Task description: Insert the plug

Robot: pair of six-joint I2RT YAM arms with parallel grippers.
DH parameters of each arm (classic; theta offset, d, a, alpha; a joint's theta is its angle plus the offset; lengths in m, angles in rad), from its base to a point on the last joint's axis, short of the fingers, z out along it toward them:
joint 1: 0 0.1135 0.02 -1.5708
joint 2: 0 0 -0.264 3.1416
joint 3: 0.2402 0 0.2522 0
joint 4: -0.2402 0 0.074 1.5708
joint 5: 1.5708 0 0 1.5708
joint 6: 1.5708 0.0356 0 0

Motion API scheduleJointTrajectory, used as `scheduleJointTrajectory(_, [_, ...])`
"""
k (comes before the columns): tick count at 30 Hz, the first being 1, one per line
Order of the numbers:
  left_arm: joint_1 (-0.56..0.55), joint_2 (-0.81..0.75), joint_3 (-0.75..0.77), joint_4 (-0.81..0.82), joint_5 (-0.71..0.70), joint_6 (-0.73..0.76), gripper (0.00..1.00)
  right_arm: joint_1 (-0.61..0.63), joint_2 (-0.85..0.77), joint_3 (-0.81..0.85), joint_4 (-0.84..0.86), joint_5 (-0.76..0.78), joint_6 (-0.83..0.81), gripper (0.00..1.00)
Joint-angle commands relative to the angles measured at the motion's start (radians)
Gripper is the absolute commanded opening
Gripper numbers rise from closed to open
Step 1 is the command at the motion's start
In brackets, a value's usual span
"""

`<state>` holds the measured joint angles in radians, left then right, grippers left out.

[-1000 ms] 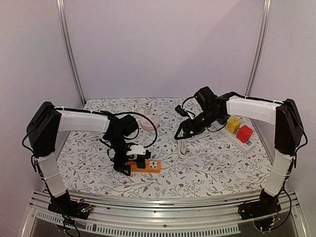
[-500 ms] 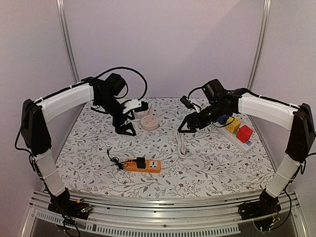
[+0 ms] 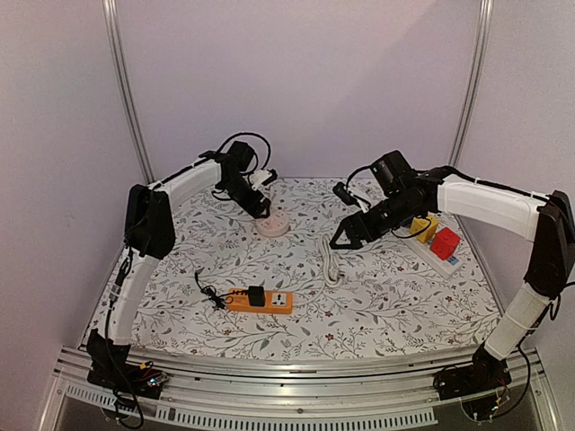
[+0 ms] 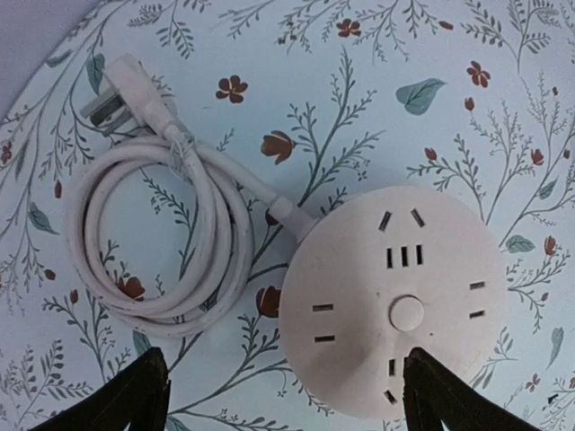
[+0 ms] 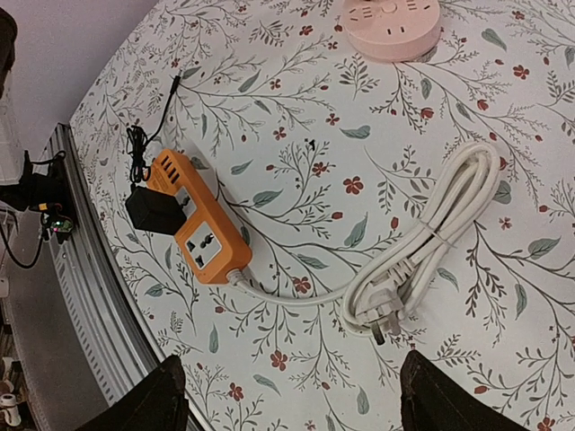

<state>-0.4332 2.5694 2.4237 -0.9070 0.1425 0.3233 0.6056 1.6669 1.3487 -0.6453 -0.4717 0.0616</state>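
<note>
An orange power strip [image 3: 269,302] lies near the front with a black plug adapter [image 3: 257,295] seated in it; both also show in the right wrist view, the strip [image 5: 202,235] and the adapter [image 5: 151,209]. My left gripper [image 3: 258,206] is open and empty at the back, just above a round pink socket hub [image 3: 271,225]. In the left wrist view the hub lies ahead of the right finger. My right gripper [image 3: 343,236] is open and empty, high above the table, and in its own view [image 5: 296,404] the white cable bundle lies just ahead of it.
The orange strip's white cable bundle [image 3: 331,260] lies mid-table, its plug [image 5: 382,319] free. The hub's coiled cord [image 4: 153,242] and plug [image 4: 126,94] lie beside it. A white power strip [image 3: 452,262] with a yellow block [image 3: 424,226] and a red block [image 3: 444,242] sits at right.
My left arm let go at the orange strip, leaving the black adapter in it, and swung to the back over the pink hub. My right arm lifted and shifted slightly right.
</note>
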Motion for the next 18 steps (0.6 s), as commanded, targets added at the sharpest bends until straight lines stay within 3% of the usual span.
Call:
scheduleJointTrajectory(1, [0.007,0.068,0.044,-0.022,-0.002,-0.109,0.90,-0.002,-0.014,-0.018,-0.010,0.016,-0.006,0.80])
scheduleJointTrajectory(5, [0.007,0.105,0.046,-0.020,0.027,-0.133,0.88,-0.002,-0.009,-0.022,-0.015,0.015,-0.001,0.80])
scheduleJointTrajectory(11, [-0.014,0.104,-0.021,-0.078,0.266,-0.080,0.74,-0.003,-0.007,-0.023,-0.014,0.010,0.007,0.80])
scheduleJointTrajectory(18, [-0.091,0.115,-0.032,-0.170,0.316,0.047,0.62,-0.002,-0.013,-0.024,-0.012,0.005,0.017,0.80])
